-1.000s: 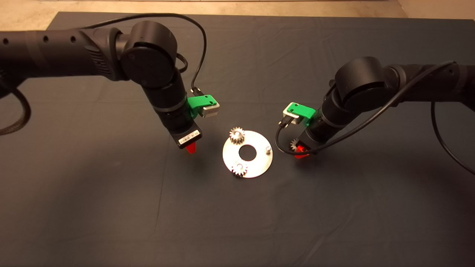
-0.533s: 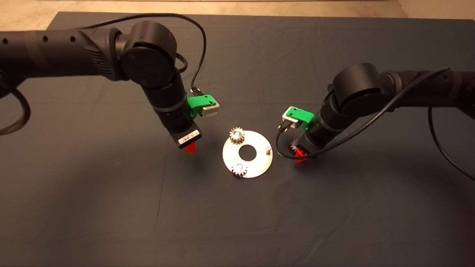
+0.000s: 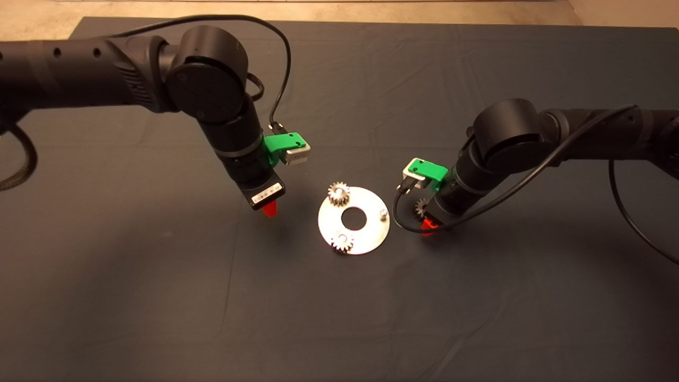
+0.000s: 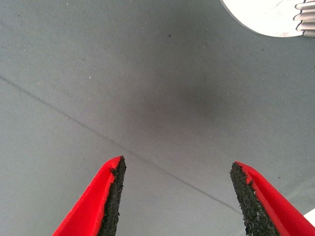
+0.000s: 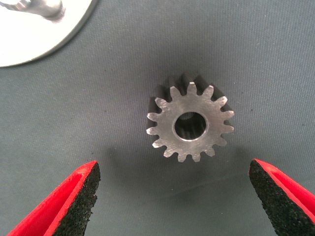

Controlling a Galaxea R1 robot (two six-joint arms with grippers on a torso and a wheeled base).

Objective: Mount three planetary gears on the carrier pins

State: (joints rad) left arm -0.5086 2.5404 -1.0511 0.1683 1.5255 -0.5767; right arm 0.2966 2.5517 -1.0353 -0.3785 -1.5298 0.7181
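A shiny silver disc [image 3: 366,233] lies mid-mat with two planetary gears seated on its pins, one at the far side [image 3: 338,192] and one at the near side [image 3: 342,241]. A bare carrier pin [image 3: 383,213] stands on its right side. The third gear [image 5: 190,123] lies flat on the mat just right of the disc, partly hidden under the right arm [image 3: 420,207]. My right gripper [image 5: 172,201] hovers open above it, one finger on each side, not touching. My left gripper [image 4: 177,196] is open over bare mat left of the disc, holding nothing.
The dark mat [image 3: 159,297] covers the table, with wide free cloth in front of and behind the disc. Black cables loop off both wrists. A strip of pale floor [image 3: 318,8] shows past the mat's far edge.
The right arm has come down and slightly left, closer over the loose gear. The left arm has drifted a little left and back from the disc.
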